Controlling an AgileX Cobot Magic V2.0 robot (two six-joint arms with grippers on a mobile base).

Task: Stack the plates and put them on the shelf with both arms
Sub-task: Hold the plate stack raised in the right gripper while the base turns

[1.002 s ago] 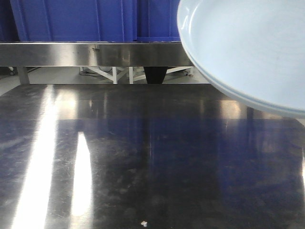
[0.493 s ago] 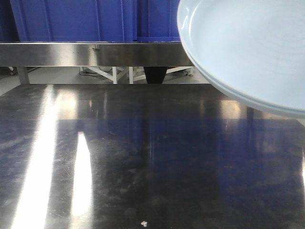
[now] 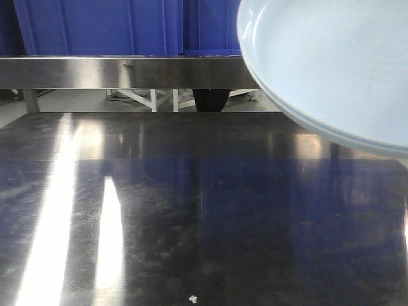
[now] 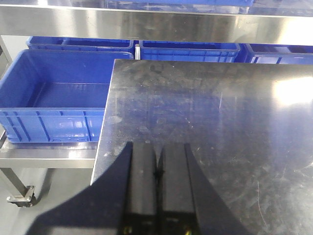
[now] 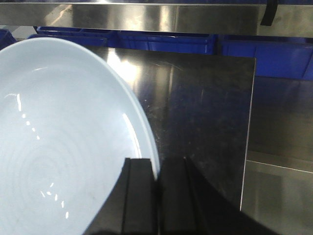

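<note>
Front view, plates: two pale blue plates (image 3: 331, 64) sit nested one in the other. They are tilted and raised above the desk (image 3: 191, 210) at upper right, and two rims show along their lower edge.
Cut off: the top and right borders of the front view slice away much of the plates, so their far side cannot be seen.
Right wrist view, right gripper: the right gripper (image 5: 157, 171) is clamped narrow on the near rim of the plates, one finger inside the rim and the other outside. Only the upper plate's inside shows here, with faint rings; the lower plate is hidden beneath it.
Left wrist view, left gripper: the left gripper (image 4: 157, 169) has its fingers pressed together with nothing between them. It is above the desk, near the desk's left edge.
Hard to make out: glare streaks and blue reflections wash over the desk. A white speck (image 3: 192, 298) near its front is too small to identify. What the dark strip (image 5: 270, 12) on the steel rail is cannot be told.
Edges: the desk's left edge and far-left corner show in the left wrist view, with an open blue crate (image 4: 54, 98) on a lower shelf just beside them. The desk's right edge shows in the right wrist view, right of the gripper.
Open room: in the front view the desk surface spreads wide left of the plates, back to the steel shelf rail (image 3: 95, 71). A row of blue crates (image 3: 95, 25) stands above the rail.
</note>
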